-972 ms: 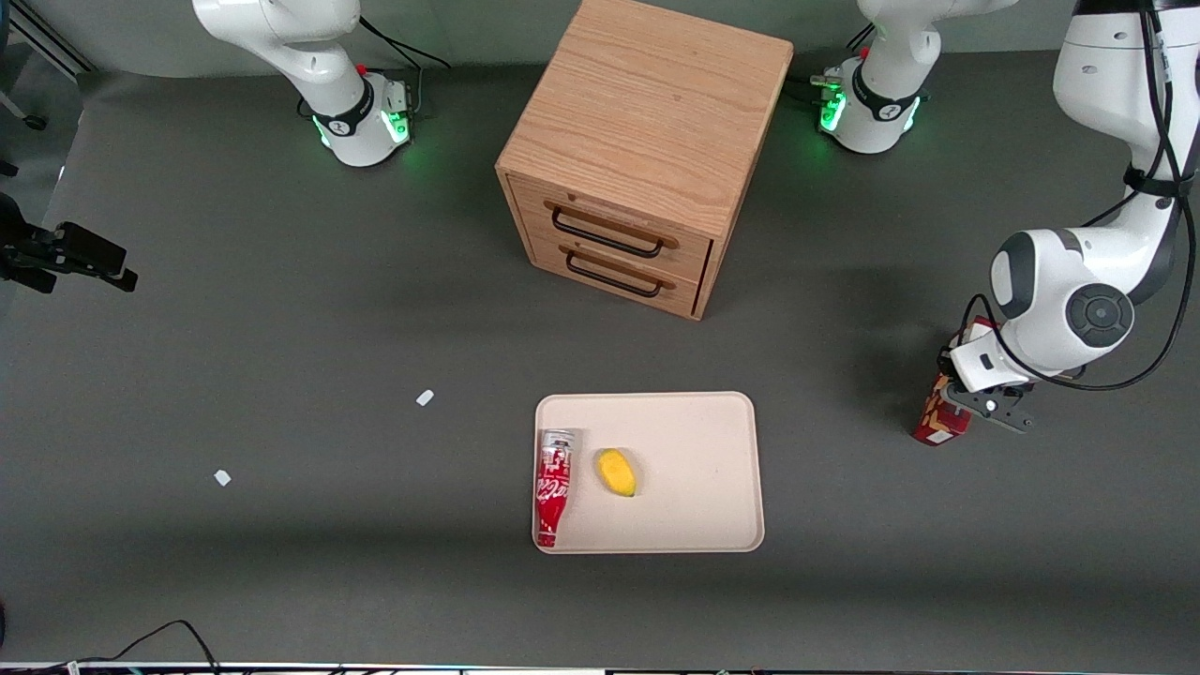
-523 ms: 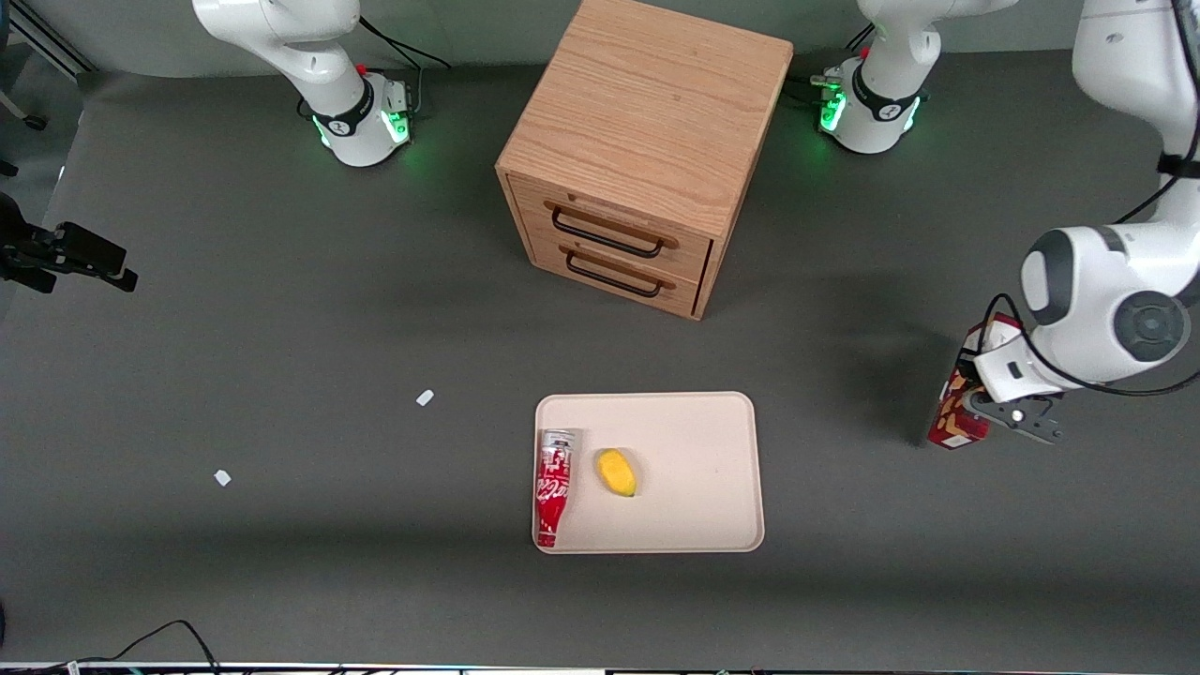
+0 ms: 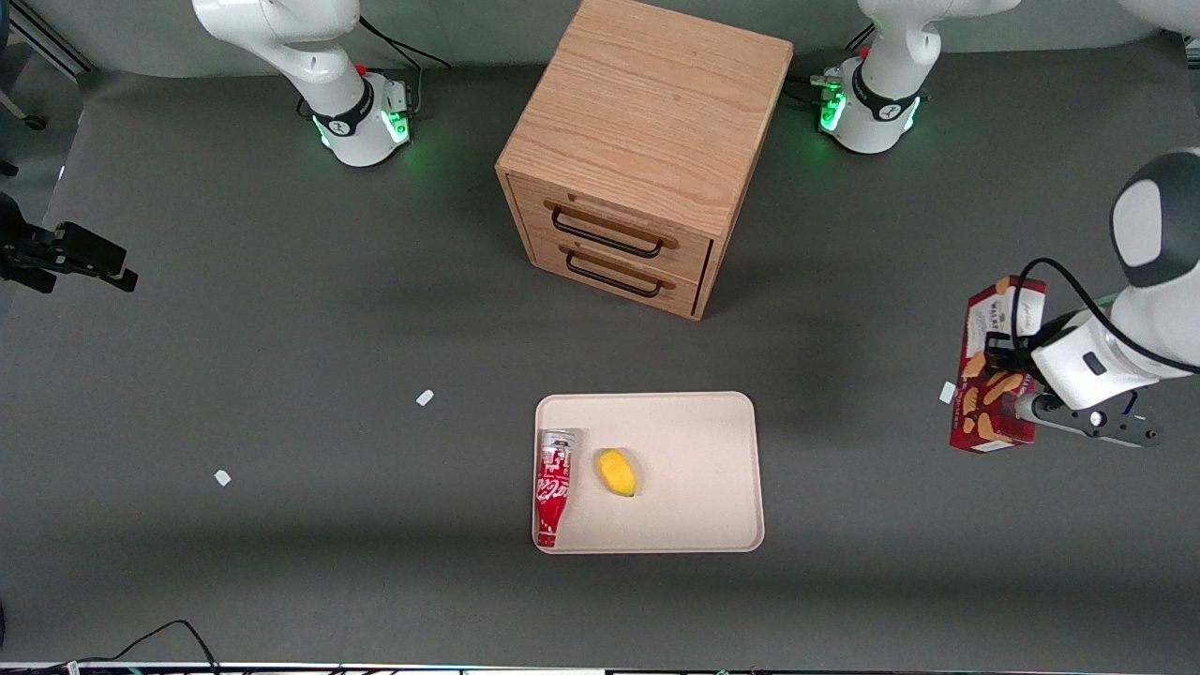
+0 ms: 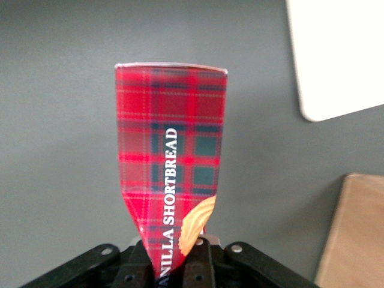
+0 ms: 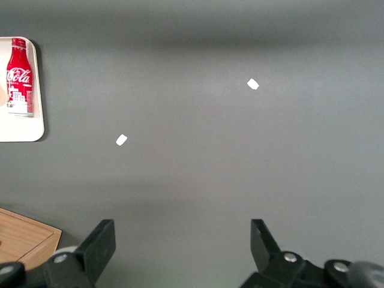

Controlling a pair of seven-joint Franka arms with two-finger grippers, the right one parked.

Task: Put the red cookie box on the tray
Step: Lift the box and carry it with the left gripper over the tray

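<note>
The red cookie box (image 3: pixel 996 370) hangs above the table toward the working arm's end, lifted off the surface and tilted, its cookie pictures facing up. My left gripper (image 3: pixel 1014 377) is shut on the box. In the left wrist view the box (image 4: pixel 171 156) shows its red tartan side, pinched between the black fingers of the gripper (image 4: pixel 174 267). The cream tray (image 3: pixel 694 450) lies in front of the drawer cabinet, nearer the front camera, well away from the box; one corner of the tray (image 4: pixel 336 54) shows in the wrist view.
A red soda bottle (image 3: pixel 553 487) and a yellow fruit (image 3: pixel 616 472) lie on the tray. A wooden two-drawer cabinet (image 3: pixel 637 141) stands mid-table. Small white scraps (image 3: pixel 425 397) (image 3: pixel 222 477) (image 3: pixel 947 392) lie on the grey table.
The gripper has lifted the cookie box off the table and carried it up and outward toward the working arm's end. The box now tilts with its cookie face showing.
</note>
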